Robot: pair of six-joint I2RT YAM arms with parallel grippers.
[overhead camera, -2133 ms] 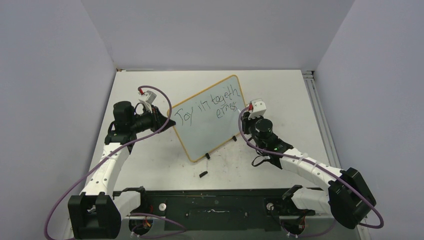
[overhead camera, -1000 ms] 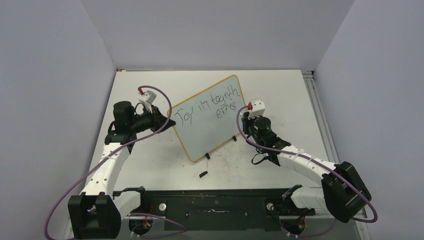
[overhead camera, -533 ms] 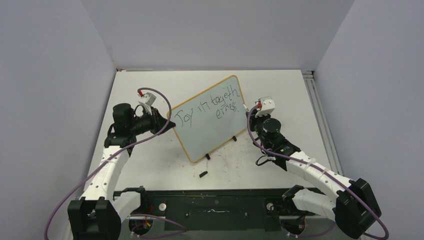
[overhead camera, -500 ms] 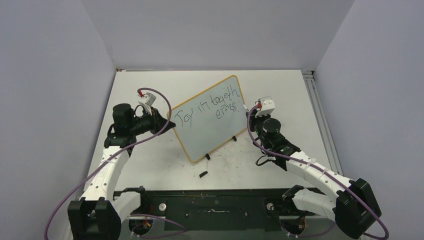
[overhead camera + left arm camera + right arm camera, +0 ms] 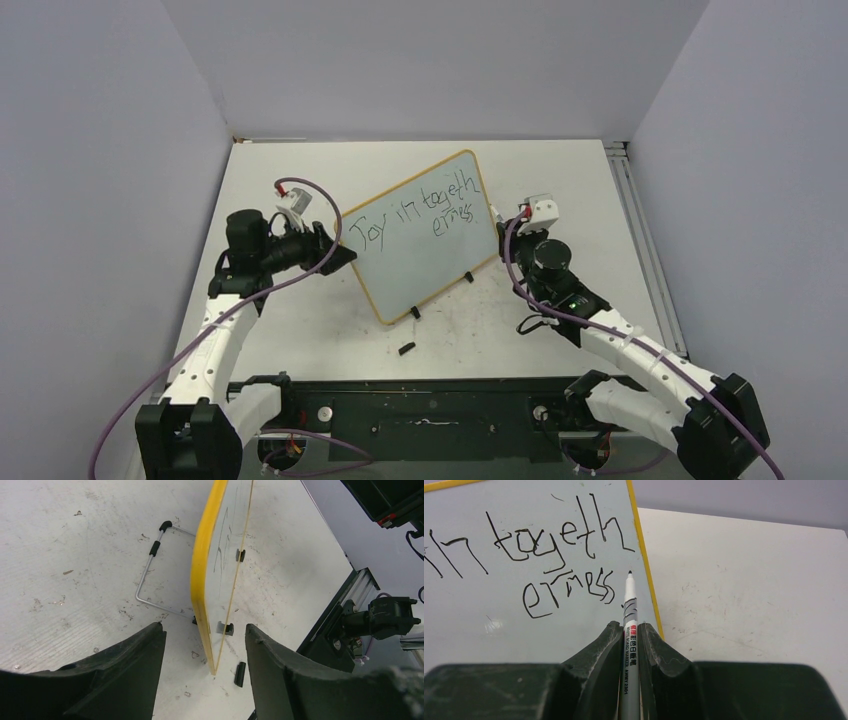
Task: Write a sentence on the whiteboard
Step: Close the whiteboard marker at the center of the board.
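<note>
Jaws of the left gripper (image 5: 343, 255), clamped a moment ago on the left edge of the board (image 5: 412, 268), now stand apart on either side of it, not touching. The right gripper (image 5: 630, 628) has drawn back rightward, still pinching the one marker (image 5: 629, 602), whose tip is just off the board's right edge. The board stands tilted mid-table (image 5: 300, 320) on two black feet (image 5: 415, 312), bearing the sentence (image 5: 425, 212) in two lines. Seen edge-on from the left wrist, the writing is barely legible. One black piece (image 5: 405, 349) near the feet looks like a marker cap.
</note>
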